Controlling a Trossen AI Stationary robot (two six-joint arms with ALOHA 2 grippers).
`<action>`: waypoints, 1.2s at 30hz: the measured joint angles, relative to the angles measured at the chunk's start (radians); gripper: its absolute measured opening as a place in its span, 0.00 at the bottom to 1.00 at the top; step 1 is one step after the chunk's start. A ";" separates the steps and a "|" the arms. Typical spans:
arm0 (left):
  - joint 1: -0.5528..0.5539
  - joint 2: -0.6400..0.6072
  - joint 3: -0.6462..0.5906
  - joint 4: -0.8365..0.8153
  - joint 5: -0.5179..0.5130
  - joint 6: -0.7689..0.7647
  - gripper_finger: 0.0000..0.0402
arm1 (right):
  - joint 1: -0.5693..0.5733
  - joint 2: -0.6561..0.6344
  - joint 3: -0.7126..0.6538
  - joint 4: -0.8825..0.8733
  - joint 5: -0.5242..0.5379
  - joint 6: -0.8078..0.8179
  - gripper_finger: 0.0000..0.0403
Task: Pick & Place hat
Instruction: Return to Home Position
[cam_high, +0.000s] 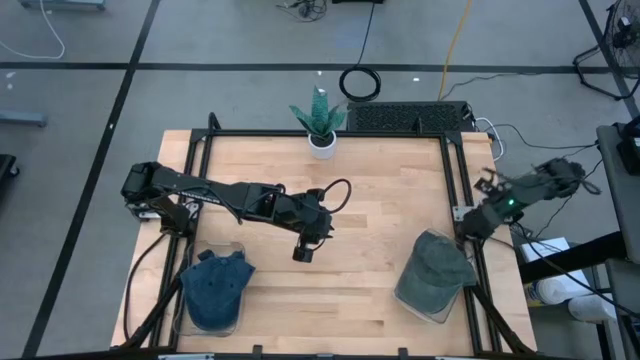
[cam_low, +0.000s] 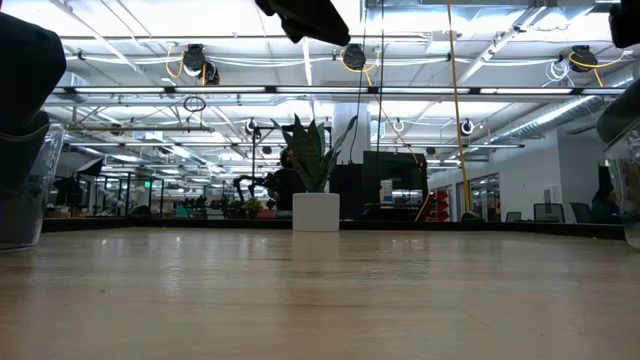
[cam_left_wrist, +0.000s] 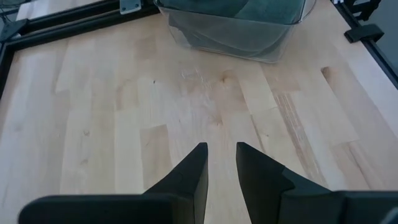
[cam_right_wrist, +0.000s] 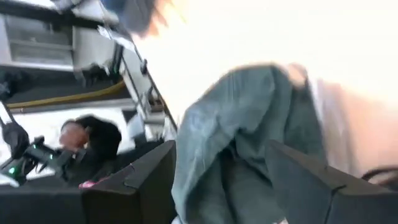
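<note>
Grey-green cloth hat (cam_high: 440, 268) sits on a clear tub at the table's right edge; its soft, light crown is near our open right gripper (cam_right_wrist: 217, 180). Left gripper (cam_left_wrist: 221, 163), nearly closed, hovers empty mid-table.

My left arm reaches out over the middle of the tabletop, its tool (cam_high: 303, 252) pointing down, fingers (cam_left_wrist: 189, 177) narrowly parted. My right tool (cam_high: 470, 230) sits at the right edge, fingers (cam_right_wrist: 146, 180) spread.

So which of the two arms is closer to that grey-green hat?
Right. The right gripper is at the grey-green hat's edge, fingers parted and not holding it; the left gripper hangs over mid-table, well apart.
</note>
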 joint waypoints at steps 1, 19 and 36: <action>0.000 0.000 0.000 0.001 0.000 0.002 0.23 | 0.000 0.000 0.022 -0.017 0.029 -0.014 0.58; -0.046 -0.276 0.000 -0.053 -0.010 0.034 0.23 | 0.000 0.081 -0.096 1.104 0.410 -1.300 0.58; -0.017 -0.649 -0.171 -0.087 0.013 0.006 0.23 | 0.000 -0.051 -0.322 1.154 0.504 -1.518 0.58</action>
